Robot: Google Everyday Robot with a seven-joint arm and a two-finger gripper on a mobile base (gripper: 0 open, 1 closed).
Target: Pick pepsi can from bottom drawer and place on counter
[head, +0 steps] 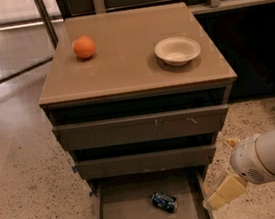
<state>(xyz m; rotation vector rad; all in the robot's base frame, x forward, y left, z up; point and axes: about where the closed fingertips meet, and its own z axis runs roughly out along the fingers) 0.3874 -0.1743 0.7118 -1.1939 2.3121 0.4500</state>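
Gripper (224,194): hung low on the right, just beside the right wall of the open bottom drawer (125,211); held nothing that showed; it was wide open.
Pepsi can (164,202): lay on its side on the drawer floor, right of middle, apart from the gripper.
Counter (132,69): carried an orange (84,47) at back left and a pale bowl (177,50) at right.

The counter (133,74) bears a bowl (177,50), with an orange (84,47) well left of it. The open bottom drawer (122,212), far below the bowl, holds a toppled can (164,202). The gripper (216,201) hangs below-right of the bowl.
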